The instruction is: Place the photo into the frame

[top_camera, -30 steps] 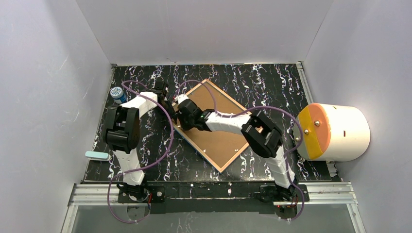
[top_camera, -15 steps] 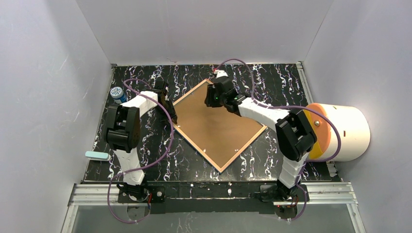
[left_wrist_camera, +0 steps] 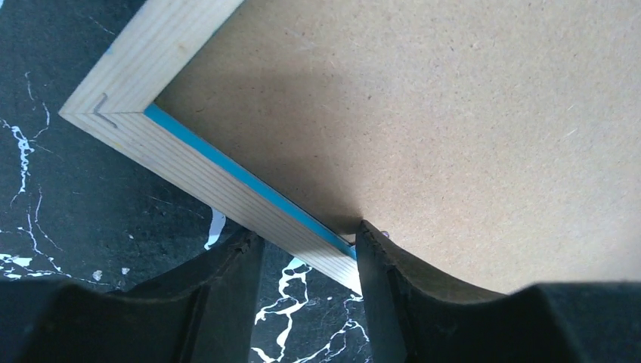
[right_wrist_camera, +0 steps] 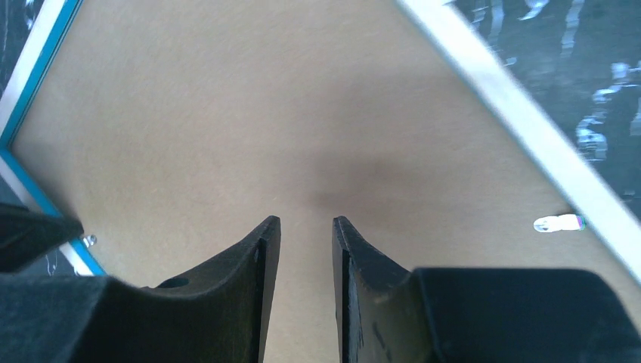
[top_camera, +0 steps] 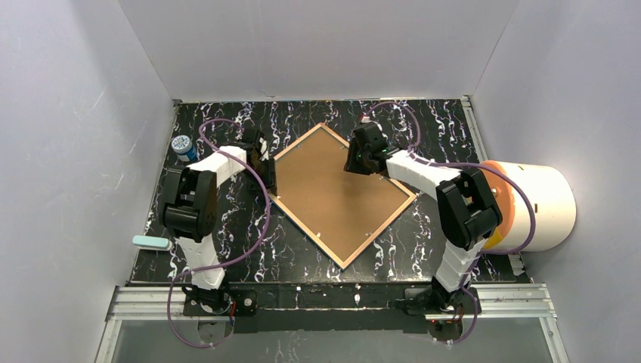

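a: top view first. where is the frame?
b: the frame (top_camera: pixel 306 229) lies face down in the middle of the desk (top_camera: pixel 423 128), turned like a diamond. a brown backing board (top_camera: pixel 336 197) fills it. the left gripper (top_camera: pixel 266 172) is at its 9 o'clock corner, and the right gripper (top_camera: pixel 357 157) is over its 1 o'clock edge.
a: and the photo?
b: not visible in any view. it may be under the board, but i cannot tell.
a: left wrist?
b: the jaws straddle the wooden rim near the corner, one on the desk side and one on the board side. they look clamped on the frame.
a: right wrist?
b: the gripper hovers over the board, jaws slightly apart, holding nothing. a small metal tab (right_wrist_camera: pixel 558 223) sits at 3 o'clock by the rim.
a: how far along?
b: late, i judge. the board is seated, and securing the tabs probably remains.
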Controlling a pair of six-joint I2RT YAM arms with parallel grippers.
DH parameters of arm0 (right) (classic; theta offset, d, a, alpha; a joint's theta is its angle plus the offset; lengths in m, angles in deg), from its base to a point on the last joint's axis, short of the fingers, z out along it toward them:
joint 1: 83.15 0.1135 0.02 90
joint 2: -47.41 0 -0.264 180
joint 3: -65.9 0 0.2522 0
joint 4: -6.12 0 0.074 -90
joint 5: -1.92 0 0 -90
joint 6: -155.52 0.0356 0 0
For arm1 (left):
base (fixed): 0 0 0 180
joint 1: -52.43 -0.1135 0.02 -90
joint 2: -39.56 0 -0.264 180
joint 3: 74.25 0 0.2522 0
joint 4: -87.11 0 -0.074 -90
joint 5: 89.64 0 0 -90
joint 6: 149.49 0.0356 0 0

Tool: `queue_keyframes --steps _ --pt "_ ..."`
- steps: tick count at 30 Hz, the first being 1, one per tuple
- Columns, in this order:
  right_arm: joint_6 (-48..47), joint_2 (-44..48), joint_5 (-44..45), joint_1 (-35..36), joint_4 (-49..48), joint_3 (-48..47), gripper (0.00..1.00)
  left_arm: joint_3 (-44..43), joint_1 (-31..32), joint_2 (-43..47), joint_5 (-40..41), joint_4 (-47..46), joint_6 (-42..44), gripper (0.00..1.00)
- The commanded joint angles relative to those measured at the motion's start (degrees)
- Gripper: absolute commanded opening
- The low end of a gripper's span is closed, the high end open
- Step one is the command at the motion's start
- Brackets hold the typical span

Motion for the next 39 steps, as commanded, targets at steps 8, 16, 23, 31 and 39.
queue_keyframes --steps 8,16,23,31,39 --pt "0.4 4.2 -1.6 -11.1 11.1 -6.5 0.49 -6.3 1.4 -0.4 5.1 7.1 -1.0 0.57" --pt "-0.7 13.4 -0.9 -14.5 22.1 1.7 0.68 -12.8 1.0 0.4 10.1 6.1 0.2 0.78" --pt "2.6 19.9 -8.7 -14.6 29.3 11.5 0.76 -18.0 0.6 -4.9 12.9 3.6 1.3 0.86" --pt "5.1 17.7 -15.8 -14.6 30.8 17.1 0.72 -26.5 -2.3 -12.8 12.2 2.3 5.6 0.89" --pt "5.8 14.1 -15.9 -14.7 27.6 19.0 0.80 -29.2 -5.2 -18.8 -4.9 1.1 9.4 0.86"
